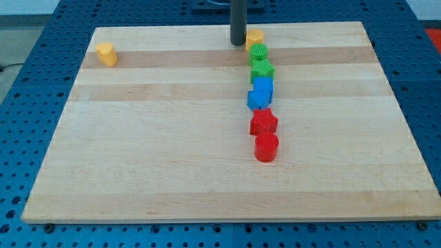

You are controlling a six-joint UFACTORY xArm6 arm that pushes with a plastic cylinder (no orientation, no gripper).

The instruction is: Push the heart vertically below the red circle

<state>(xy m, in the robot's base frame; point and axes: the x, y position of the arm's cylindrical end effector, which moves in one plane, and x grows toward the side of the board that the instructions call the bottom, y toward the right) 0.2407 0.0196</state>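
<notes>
Tip [238, 44] at the view's top, touching or just beside yellow block [255, 36], on its left.

No pincer on the rod, so nothing to tell re released or clenched. Near-vertical chain of blocks running down from there: green round block [258, 52], green block [261, 69], blue block [263, 87], blue block [257, 100], red star-like block [263, 122], red circle [266, 147] at bottom end. Neighbours touching or nearly so. Yellow heart-like block [106, 54] alone near upper-left corner of wooden board [151, 165], well apart from chain & from red circle; shape hard to confirm.
</notes>
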